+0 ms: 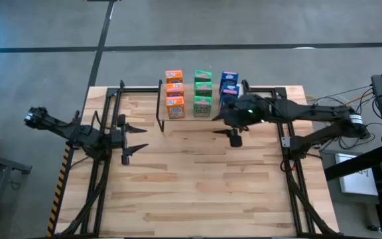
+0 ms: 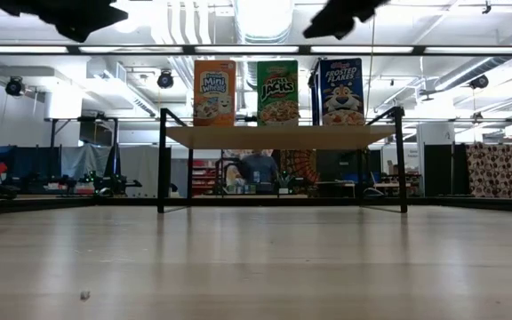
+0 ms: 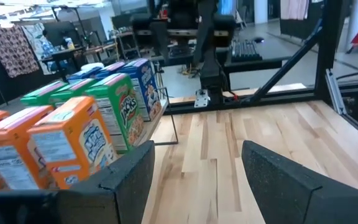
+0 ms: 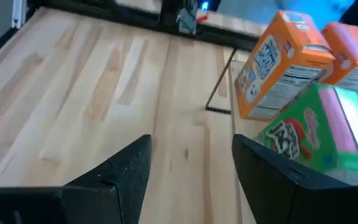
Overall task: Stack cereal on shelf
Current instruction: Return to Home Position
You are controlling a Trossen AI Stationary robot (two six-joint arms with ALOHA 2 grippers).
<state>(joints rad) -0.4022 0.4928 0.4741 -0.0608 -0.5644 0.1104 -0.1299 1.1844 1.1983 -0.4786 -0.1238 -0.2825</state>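
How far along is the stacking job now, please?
Done: orange boxes, green boxes and blue boxes stand in rows on the shelf. In hand: nothing; left gripper and right gripper are open and empty. Left: probably only parking both arms.

An orange box (image 2: 214,92), a green box (image 2: 277,92) and a blue box (image 2: 340,91) stand upright, side by side, on the shelf (image 2: 278,136), whose black legs rest on the table (image 2: 256,267). Dark parts of the left arm (image 2: 60,13) and right arm (image 2: 340,16) hang above. A person (image 2: 258,169) shows beyond.
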